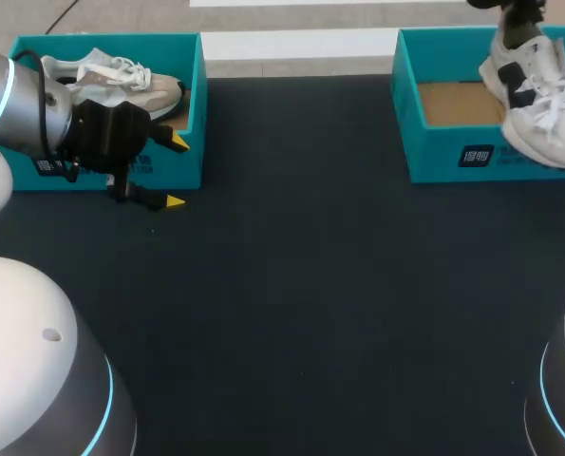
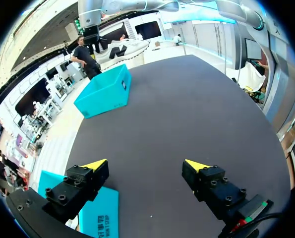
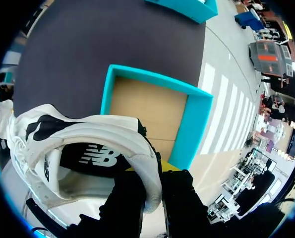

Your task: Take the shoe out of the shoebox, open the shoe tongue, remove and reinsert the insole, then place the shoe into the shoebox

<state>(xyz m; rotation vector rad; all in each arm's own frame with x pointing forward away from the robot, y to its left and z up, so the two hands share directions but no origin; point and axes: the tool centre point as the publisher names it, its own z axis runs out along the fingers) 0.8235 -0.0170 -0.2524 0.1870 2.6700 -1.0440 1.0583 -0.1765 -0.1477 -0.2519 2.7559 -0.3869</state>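
A white shoe with black patches (image 1: 538, 95) hangs tilted over the right teal shoebox (image 1: 453, 157), toe down toward the box's front right. My right gripper (image 1: 520, 28) comes in from above and is shut on its heel collar. In the right wrist view the gripper (image 3: 154, 191) pinches the padded collar of the shoe (image 3: 88, 144), with the open shoebox (image 3: 192, 124) and its cardboard floor underneath. My left gripper (image 1: 176, 172) stands open at the front right corner of the left teal shoebox (image 1: 168, 176), holding nothing. Its yellow tips (image 2: 95, 164) are spread wide over the dark table.
A second, beige and white shoe (image 1: 121, 81) lies in the left shoebox. The dark table (image 1: 301, 285) stretches between the two boxes. From the left wrist the right shoebox (image 2: 105, 91) sits far ahead of the gripper, and an edge of the left shoebox (image 2: 100, 218) lies under one finger.
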